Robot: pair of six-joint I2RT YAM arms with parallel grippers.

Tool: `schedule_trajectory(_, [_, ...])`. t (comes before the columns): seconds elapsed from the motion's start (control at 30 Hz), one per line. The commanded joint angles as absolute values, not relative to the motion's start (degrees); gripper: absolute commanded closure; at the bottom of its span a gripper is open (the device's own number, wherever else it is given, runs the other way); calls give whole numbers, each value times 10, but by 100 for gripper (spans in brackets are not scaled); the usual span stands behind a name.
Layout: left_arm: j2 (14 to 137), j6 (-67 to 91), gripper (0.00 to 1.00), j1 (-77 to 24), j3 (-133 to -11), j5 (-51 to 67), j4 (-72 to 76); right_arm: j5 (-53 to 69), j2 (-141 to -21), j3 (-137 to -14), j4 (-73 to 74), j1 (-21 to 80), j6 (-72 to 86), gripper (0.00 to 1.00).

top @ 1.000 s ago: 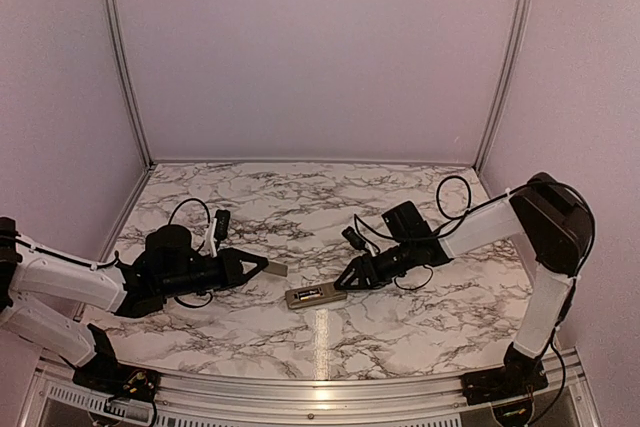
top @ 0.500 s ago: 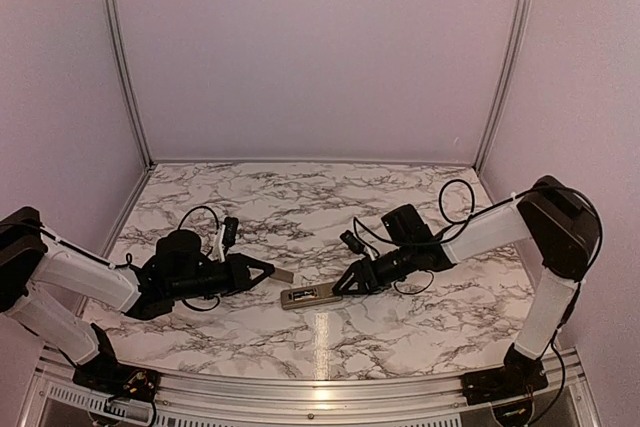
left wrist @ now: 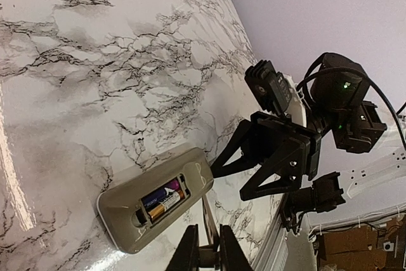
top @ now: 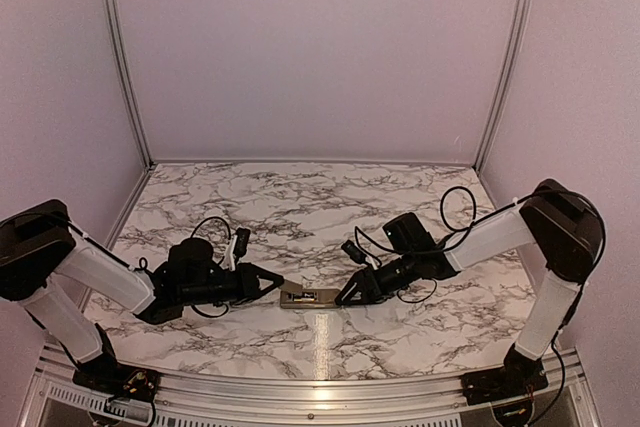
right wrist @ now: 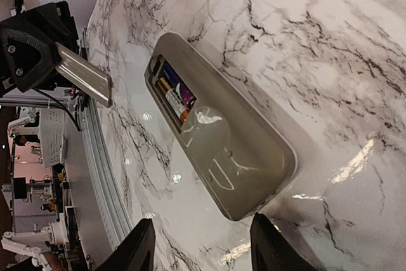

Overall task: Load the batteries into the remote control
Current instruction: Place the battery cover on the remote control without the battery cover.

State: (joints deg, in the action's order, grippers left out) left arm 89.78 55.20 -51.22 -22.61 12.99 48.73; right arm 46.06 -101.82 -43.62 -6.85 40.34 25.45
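The remote control (top: pixel 310 297) lies back up on the marble table, its grey-tan back showing in both wrist views (left wrist: pixel 155 198) (right wrist: pixel 222 144). Two batteries (left wrist: pixel 162 200) (right wrist: pixel 175 95) sit in its open recess. My left gripper (top: pixel 270 286) (left wrist: pixel 208 247) is shut on the flat grey cover plate (left wrist: pixel 207 215) (right wrist: pixel 84 74), holding it just off the remote's left end. My right gripper (top: pixel 346 296) (right wrist: pixel 203 240) is open, its fingers close to the remote's right end, and it also shows in the left wrist view (left wrist: pixel 227 185).
The metal rail (top: pixel 320 387) runs along the table's near edge, close to both grippers. Purple walls enclose the table on three sides. Cables loop from both wrists (top: pixel 455 197).
My left gripper has carried the cover plate right and nearer, up to the remote's left end. My right gripper has slid nearer at the remote's right end. The remote shifted slightly.
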Motion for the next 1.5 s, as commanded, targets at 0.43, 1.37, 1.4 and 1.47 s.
schedule_trajectory(0.43, [987,587,92,-538,-265,110,560,449,-1027,-458,-77,419,253,45])
schedule_trajectory(1.37, [1005,559,91,-541,-306,89,460,444,-1018,-464,-59,428,241,46])
schedule_trajectory(1.4, [1003,558,91,-541,-305,88,456,445,-1018,-464,-59,428,242,46])
schedule_trajectory(1.47, [999,558,91,-542,-304,83,451,444,-1019,-464,-58,428,241,46])
